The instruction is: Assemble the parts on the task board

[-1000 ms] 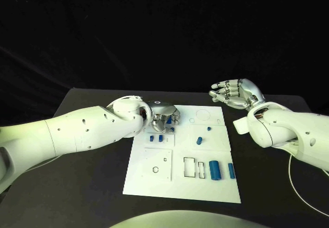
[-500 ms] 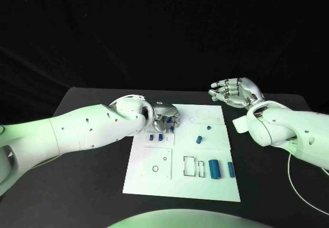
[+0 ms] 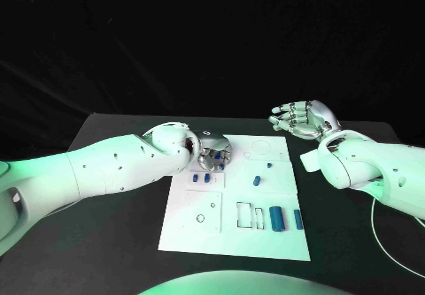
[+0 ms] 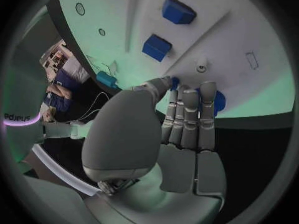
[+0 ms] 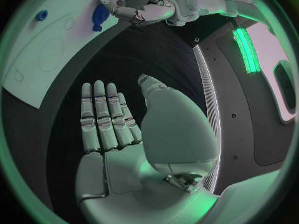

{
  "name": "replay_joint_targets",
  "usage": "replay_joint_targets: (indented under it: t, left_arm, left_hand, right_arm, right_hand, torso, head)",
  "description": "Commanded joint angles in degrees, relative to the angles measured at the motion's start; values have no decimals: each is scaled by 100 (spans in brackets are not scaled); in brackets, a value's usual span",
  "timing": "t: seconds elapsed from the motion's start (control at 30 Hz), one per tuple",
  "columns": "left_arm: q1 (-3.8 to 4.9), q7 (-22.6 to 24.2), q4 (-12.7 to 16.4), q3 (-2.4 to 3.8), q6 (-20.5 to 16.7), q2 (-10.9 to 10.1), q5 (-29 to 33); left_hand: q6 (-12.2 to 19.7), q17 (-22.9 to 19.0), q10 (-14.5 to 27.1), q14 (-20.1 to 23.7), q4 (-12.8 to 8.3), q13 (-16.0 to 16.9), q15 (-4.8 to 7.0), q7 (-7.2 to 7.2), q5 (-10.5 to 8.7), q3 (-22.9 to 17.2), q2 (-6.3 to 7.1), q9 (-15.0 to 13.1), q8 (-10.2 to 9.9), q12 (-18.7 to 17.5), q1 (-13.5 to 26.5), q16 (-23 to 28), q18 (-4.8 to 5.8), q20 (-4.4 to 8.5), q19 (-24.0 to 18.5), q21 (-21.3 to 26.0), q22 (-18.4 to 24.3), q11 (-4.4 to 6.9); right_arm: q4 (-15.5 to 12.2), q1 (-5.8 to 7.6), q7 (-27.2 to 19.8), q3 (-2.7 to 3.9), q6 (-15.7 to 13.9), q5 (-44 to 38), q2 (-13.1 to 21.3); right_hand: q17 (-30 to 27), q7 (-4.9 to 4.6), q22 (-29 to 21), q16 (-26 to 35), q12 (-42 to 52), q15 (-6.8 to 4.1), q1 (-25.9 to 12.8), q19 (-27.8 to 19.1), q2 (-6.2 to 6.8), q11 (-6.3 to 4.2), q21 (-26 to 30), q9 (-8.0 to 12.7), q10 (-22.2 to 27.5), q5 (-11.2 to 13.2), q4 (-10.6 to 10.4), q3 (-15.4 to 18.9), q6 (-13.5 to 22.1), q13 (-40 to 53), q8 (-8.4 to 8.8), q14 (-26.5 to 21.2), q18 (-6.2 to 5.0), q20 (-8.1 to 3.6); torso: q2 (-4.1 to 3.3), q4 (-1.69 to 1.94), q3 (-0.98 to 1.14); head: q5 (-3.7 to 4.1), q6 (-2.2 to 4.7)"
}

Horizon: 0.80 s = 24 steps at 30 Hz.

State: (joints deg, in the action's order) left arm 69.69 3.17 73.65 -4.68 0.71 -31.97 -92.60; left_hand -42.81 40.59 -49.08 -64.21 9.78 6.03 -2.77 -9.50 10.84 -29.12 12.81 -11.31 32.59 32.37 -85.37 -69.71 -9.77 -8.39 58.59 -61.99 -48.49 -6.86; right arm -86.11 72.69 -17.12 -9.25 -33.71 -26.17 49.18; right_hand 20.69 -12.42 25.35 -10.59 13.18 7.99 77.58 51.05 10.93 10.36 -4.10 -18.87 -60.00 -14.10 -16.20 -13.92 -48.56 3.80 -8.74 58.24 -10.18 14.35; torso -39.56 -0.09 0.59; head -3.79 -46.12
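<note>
The white task board (image 3: 234,218) lies in the middle of the black table (image 3: 115,246), with blue parts (image 3: 277,218) scattered across it. The left hand (image 3: 210,152) reaches down over the board's far left corner, its fingers (image 4: 190,109) pressed side by side and curled onto a small blue part (image 4: 215,102). The right hand (image 3: 303,120) hovers off the board's far right corner, fingers loosely spread, holding nothing.

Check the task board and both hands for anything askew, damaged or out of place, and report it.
Nothing stands out. The task board lies flat and looks undamaged; the blue parts lie within its area. The left hand is down at the board's far left corner among small parts; the right hand is raised off the board, holding nothing.
</note>
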Motion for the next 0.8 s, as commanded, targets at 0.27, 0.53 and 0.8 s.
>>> replay_joint_targets:
  t: [0.27, 0.53, 0.8]
  left_arm:
    - [-13, -217, -91, -13, 115, 79, -95]
    - [-15, -252, -106, -16, 204, 84, -99]
    - [-16, -221, -111, -18, 203, 98, -101]
  left_hand:
    - [-186, 229, -220, -256, -65, -23, 36, 15, 4, -140, -60, 14, -15, 42, 45, -268, 101, 14, 212, -309, -354, 52]
    - [-310, 477, -357, -467, -137, -16, 81, 52, -1, -204, -81, 16, 1, 86, 66, -458, 135, 43, 331, -483, -563, 106]
    - [-522, 422, -537, -546, -227, -103, 140, 125, 0, -354, -115, 30, -83, -117, 145, -527, 151, 103, 362, -597, -692, 174]
  right_arm:
    - [-2, -3, 11, 0, 79, -61, -5]
    - [7, -3, 8, 0, 87, -62, -13]
    - [10, -4, 0, 0, 90, -62, -18]
  right_hand:
    - [-7, -166, -7, 33, 33, 3, -22, -12, -37, -9, 25, 6, 30, 14, 11, 15, 37, -10, 32, -17, -21, 20]
    - [-7, -166, -7, 33, 33, 3, -22, -12, -37, -9, 25, 6, 30, 14, 11, 15, 37, -10, 32, -17, -21, 20]
    - [-7, -166, -7, 33, 33, 3, -22, -12, -37, -9, 25, 6, 30, 14, 11, 15, 37, -10, 32, -17, -21, 20]
  torso:
    - [-2, 3, 4]
    - [0, 3, 4]
    - [-1, 1, 2]
  head:
    - [21, -23]
    - [8, -33]
    - [8, -36]
